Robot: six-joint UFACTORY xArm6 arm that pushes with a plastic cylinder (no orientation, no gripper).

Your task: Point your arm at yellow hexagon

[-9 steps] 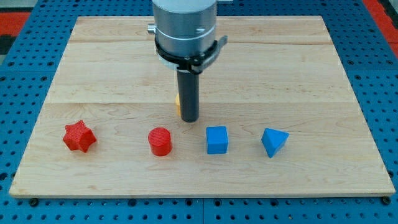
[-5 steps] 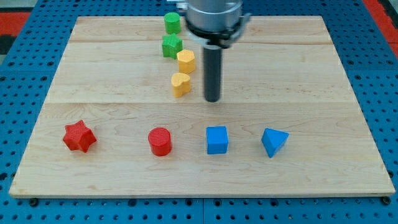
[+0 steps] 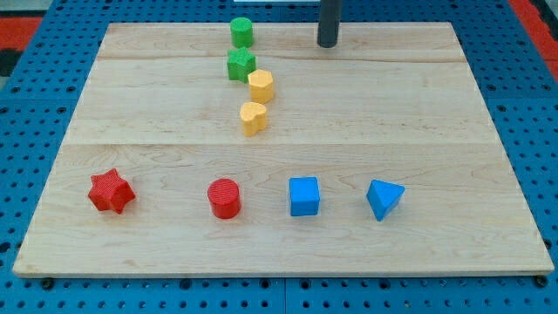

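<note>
The yellow hexagon (image 3: 261,85) sits on the wooden board (image 3: 418,131) in the upper middle. Just below it lies a second yellow block (image 3: 253,117), heart-like in shape. My tip (image 3: 327,44) is near the view's top edge, up and to the right of the yellow hexagon, well apart from it. It touches no block.
A green cylinder (image 3: 241,32) and a green star (image 3: 241,64) stand above the yellow hexagon. Along the lower part lie a red star (image 3: 111,191), a red cylinder (image 3: 225,198), a blue cube (image 3: 303,195) and a blue triangular block (image 3: 384,199).
My rod has moved from the board's middle, beside the lower yellow block, up and right to the view's top edge. The arm's body has left the view. The lower yellow block has moved up the view; the blocks along the lower part have not moved.
</note>
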